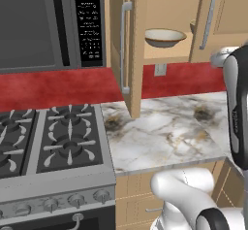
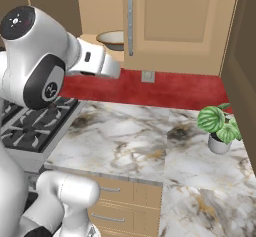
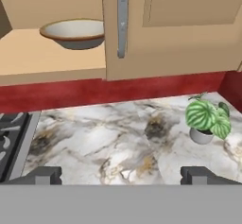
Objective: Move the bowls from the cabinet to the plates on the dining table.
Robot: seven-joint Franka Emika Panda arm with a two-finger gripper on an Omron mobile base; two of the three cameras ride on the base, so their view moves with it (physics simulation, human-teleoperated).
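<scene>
So far nothing's moved | your gripper (image 3: 121, 175) hangs empty, jaws wide, above the marble counter (image 3: 123, 138) | shallow bowl (image 3: 75, 33) sits on the cabinet (image 3: 170, 34) shelf | both bowls left to deliver.

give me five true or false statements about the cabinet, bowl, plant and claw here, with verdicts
1. A bowl sits on the shelf of the wall cabinet. True.
2. The claw is shut on the bowl. False: its fingers stand wide apart with nothing between them, away from the bowl.
3. A potted plant stands on the marble counter. True.
4. The plant stands on the stove. False: it is on the counter, at the end away from the stove.
5. Every cabinet door is closed. False: the left door is swung open, so the bowl shows.
</scene>
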